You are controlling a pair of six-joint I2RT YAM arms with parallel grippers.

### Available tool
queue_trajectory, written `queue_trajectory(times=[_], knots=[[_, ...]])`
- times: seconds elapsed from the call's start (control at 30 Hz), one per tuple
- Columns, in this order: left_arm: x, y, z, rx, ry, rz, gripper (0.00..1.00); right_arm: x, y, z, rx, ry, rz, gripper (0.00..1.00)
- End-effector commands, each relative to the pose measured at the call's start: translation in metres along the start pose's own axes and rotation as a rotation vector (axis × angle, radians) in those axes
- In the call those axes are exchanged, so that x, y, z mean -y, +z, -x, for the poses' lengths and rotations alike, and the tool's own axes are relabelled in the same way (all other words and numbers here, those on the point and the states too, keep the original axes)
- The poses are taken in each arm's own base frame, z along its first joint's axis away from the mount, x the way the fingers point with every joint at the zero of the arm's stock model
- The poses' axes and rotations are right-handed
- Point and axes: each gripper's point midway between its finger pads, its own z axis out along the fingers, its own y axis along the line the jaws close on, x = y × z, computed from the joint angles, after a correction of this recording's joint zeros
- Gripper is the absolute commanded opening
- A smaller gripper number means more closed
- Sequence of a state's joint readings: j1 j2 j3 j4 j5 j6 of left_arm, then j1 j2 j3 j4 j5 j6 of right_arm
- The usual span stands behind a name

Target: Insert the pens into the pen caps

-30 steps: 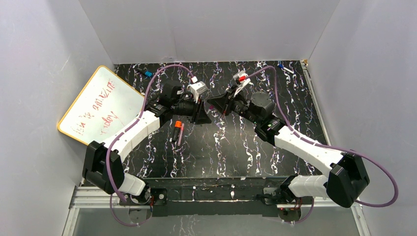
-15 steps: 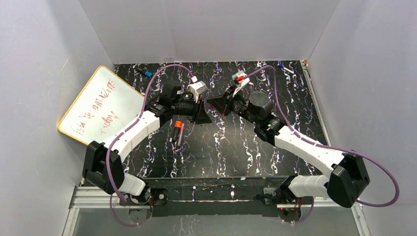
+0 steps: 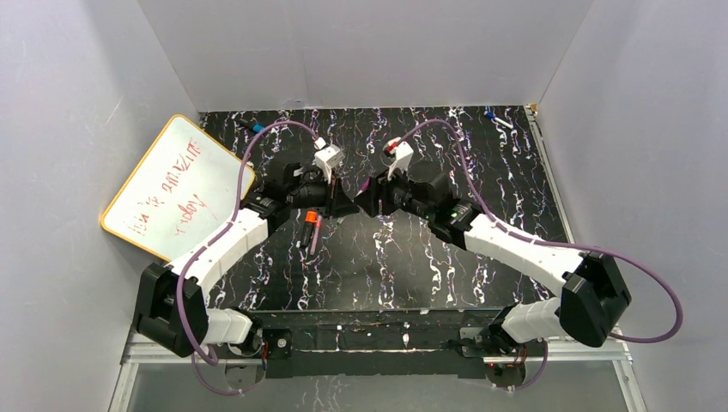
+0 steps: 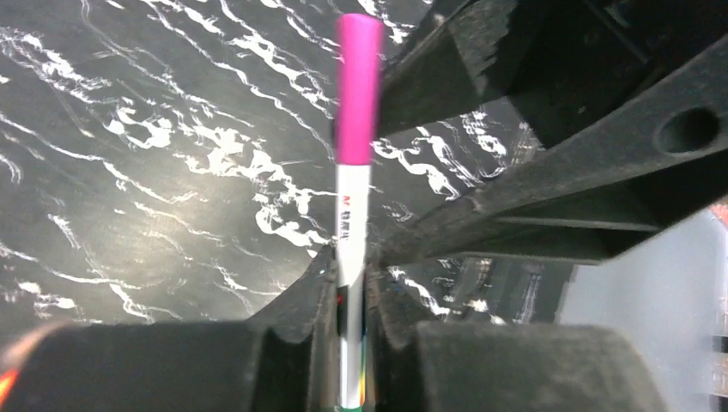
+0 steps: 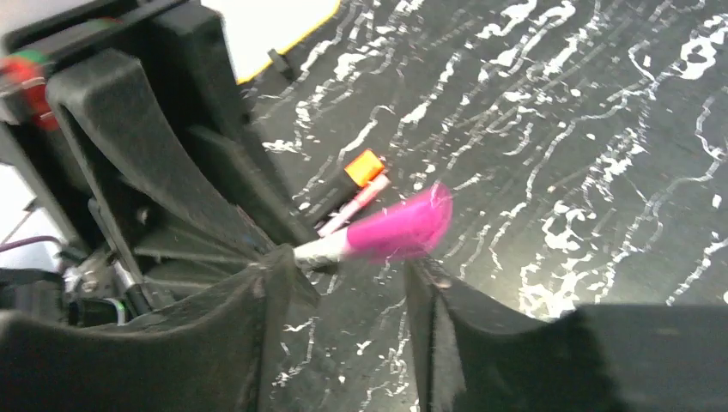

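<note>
Black marbled table (image 3: 403, 275) carries, left of its middle, a black pen (image 3: 306, 228) with an orange end and a pinkish pen (image 3: 316, 233), lying side by side. Just beyond them the two grippers face each other tip to tip. The left gripper (image 4: 350, 262) is clamped on a white pen (image 4: 352, 215) whose magenta cap (image 4: 357, 86) points toward the right gripper (image 5: 348, 257). That gripper's jaws stand parted, with the cap lying across their tips. A whiteboard (image 3: 172, 184) sits at the left edge.
</note>
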State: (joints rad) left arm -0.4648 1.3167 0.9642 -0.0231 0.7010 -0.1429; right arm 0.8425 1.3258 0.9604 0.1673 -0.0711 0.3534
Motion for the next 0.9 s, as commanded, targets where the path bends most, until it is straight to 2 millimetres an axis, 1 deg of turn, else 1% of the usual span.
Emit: queue_trajectory(times=[0.0, 0.07, 0.17, 0.23, 0.27, 0.33, 0.37, 0.47, 0.53, 0.6, 0.73, 0.87], knots=[[-0.004, -0.006, 0.056, 0.237, 0.112, 0.046, 0.0, -0.041, -0.006, -0.031, -0.199, 0.036, 0.132, 0.66], [-0.003, -0.003, 0.043, 0.22, 0.094, 0.038, 0.0, -0.024, 0.0, 0.01, -0.088, 0.032, 0.075, 0.7], [0.0, 0.004, 0.021, 0.169, 0.059, 0.025, 0.0, -0.001, -0.003, 0.071, 0.065, 0.042, 0.025, 0.74], [-0.001, 0.011, 0.005, 0.132, 0.037, 0.045, 0.0, 0.011, -0.01, 0.094, 0.12, 0.041, 0.004, 0.75], [-0.01, 0.021, -0.023, 0.07, -0.023, 0.103, 0.0, 0.023, -0.025, 0.112, 0.158, 0.028, -0.021, 0.76], [-0.022, 0.027, -0.043, 0.013, -0.069, 0.186, 0.0, 0.027, -0.037, 0.115, 0.169, 0.026, -0.033, 0.77], [-0.03, 0.03, -0.054, -0.02, -0.084, 0.235, 0.0, 0.029, -0.042, 0.112, 0.168, 0.03, -0.042, 0.77], [-0.055, 0.031, -0.082, -0.092, -0.137, 0.421, 0.0, 0.034, -0.058, 0.095, 0.143, 0.038, -0.069, 0.77], [-0.071, 0.026, -0.095, -0.125, -0.175, 0.54, 0.0, 0.035, -0.068, 0.085, 0.125, 0.045, -0.084, 0.78], [-0.088, 0.016, -0.106, -0.143, -0.191, 0.672, 0.0, 0.035, -0.078, 0.079, 0.121, 0.046, -0.095, 0.78], [-0.102, 0.006, -0.114, -0.152, -0.211, 0.798, 0.0, 0.033, -0.095, 0.073, 0.12, 0.057, -0.108, 0.8], [-0.111, 0.003, -0.116, -0.168, -0.234, 0.864, 0.0, 0.028, -0.106, 0.074, 0.136, 0.067, -0.102, 0.8]])
